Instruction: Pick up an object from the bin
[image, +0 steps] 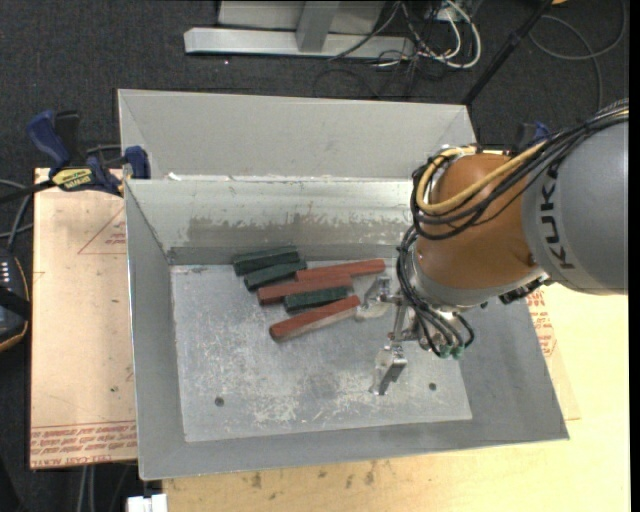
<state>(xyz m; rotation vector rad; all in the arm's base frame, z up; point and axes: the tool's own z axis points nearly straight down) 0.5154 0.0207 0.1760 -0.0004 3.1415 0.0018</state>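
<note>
Bin (150, 300) of grey metal, with the arm (480, 240) reaching in. A heap of bars (300, 285), red-brown and dark green, lies on its floor. The gripper (383, 333) hangs just beside the heap's right end, fingers (390, 368) spread and nothing between them, nearest the lowest red-brown bar (312, 320). Judged stage: approach only; grasp and lift remain.

The letters "KUK" read on the grey arm (590, 215).

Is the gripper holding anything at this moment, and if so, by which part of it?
Nothing is held. The gripper is open over the bare bin floor, beside the end of the nearest red bar.
</note>
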